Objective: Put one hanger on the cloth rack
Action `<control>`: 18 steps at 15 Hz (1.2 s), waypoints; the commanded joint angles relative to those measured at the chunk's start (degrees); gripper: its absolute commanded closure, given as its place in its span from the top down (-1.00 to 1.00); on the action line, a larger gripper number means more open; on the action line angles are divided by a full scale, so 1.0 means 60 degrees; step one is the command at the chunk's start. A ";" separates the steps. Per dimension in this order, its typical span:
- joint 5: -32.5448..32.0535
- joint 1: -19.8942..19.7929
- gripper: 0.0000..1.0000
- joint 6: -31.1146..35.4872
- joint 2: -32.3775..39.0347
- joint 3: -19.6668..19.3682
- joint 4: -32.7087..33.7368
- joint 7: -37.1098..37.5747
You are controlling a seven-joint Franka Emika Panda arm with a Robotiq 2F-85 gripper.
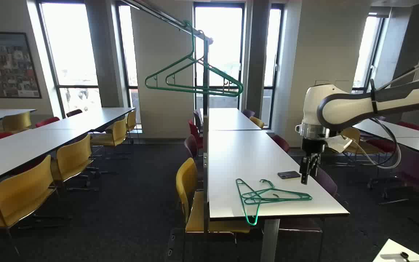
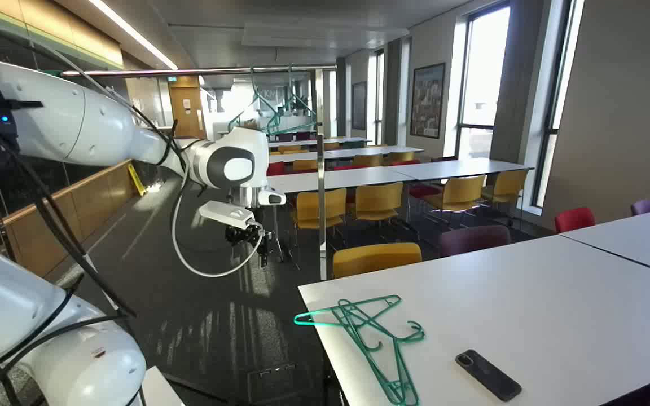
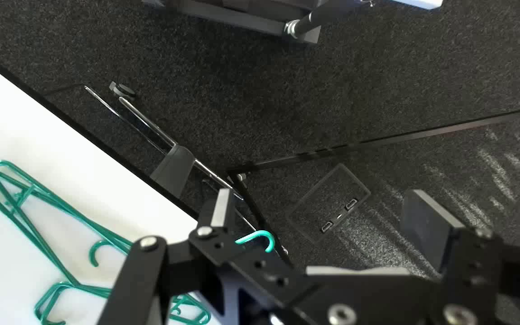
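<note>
Overlapping green hangers (image 1: 254, 221) lie on the white table (image 2: 528, 316), and a brightly lit corner (image 2: 303, 320) pokes out past the table's edge. In the wrist view, hanger tubes (image 3: 39, 235) fill the lower left, partly hidden by the gripper. The cloth rack has a metal rail (image 1: 166, 16) and an upright post (image 2: 320, 169); two more green hangers (image 1: 239, 91) hang from the rail near the post. My gripper (image 1: 307, 178) points down, apart from the hangers. In the wrist view its jaws stand wide with carpet and a bit of green hanger showing between the fingers (image 3: 427, 225).
A dark phone (image 2: 488, 375) lies on the table near the hangers. The rack's post rises close by the table's side. A yellow chair (image 1: 186, 185) stands beside the table, and a purple chair (image 1: 326, 180) on its opposite side. A cable (image 2: 212, 275) loops below the wrist.
</note>
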 commanded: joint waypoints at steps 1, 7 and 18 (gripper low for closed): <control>0.0045 -0.0099 1.00 -0.0023 0.0006 0.0088 0.0018 -0.0038; -0.0897 -0.0215 1.00 0.0687 0.0455 0.0012 0.0074 -0.0711; -0.1356 -0.0278 1.00 0.0938 0.2280 -0.1331 0.1190 -0.6436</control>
